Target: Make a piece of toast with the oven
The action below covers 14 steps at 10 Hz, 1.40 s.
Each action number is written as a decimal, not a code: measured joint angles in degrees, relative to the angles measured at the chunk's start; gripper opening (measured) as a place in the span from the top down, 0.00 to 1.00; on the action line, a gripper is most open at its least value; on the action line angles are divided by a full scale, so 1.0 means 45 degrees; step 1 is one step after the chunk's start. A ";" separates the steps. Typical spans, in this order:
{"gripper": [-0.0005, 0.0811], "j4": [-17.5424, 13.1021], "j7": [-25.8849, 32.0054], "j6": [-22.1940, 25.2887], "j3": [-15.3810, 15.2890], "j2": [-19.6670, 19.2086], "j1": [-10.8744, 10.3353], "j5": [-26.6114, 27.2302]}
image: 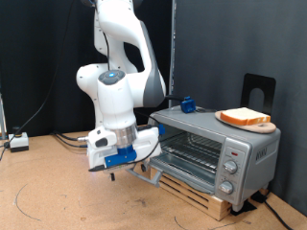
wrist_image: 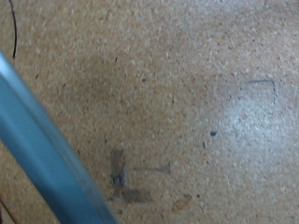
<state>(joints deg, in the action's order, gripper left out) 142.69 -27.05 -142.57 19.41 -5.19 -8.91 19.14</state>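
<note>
The oven [image: 213, 151] is my landmark: a boxy silver one on a low wooden pallet [image: 192, 186] on the chipboard table [image: 58, 192], its door [image: 144, 172] dropped open, wire rack [image: 192, 149] bare and two knobs [image: 230, 165] stacked down its front. My arm [image: 115, 67] stands to the exterior view's left of it, and my gripper [image: 117, 165] hangs low just in front of the open door, nothing showing between its fingers; whether the jaws are parted or closed I cannot tell. On the oven's roof a round wooden board [image: 251, 125] carries the piece of toast [image: 243, 117], and a small blue object [image: 187, 103] sits further back. I judge the slice light, soft and crumbly, best pinched gently across its firmer crust. My wrist view shows only table and a blurred blue bar [wrist_image: 42, 149].
</note>
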 joint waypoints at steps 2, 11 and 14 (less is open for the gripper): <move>0.00 -0.0738 -0.0008 0.0222 -0.0002 -0.1029 0.0031 0.0252; 0.00 -0.2039 0.0525 0.0727 0.0022 -0.3007 0.0100 -0.0069; 0.00 -0.1733 0.0546 0.0271 0.0480 -0.3006 0.0363 -0.0244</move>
<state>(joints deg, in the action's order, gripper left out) 134.89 -24.59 -141.34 21.57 -18.71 -7.28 18.04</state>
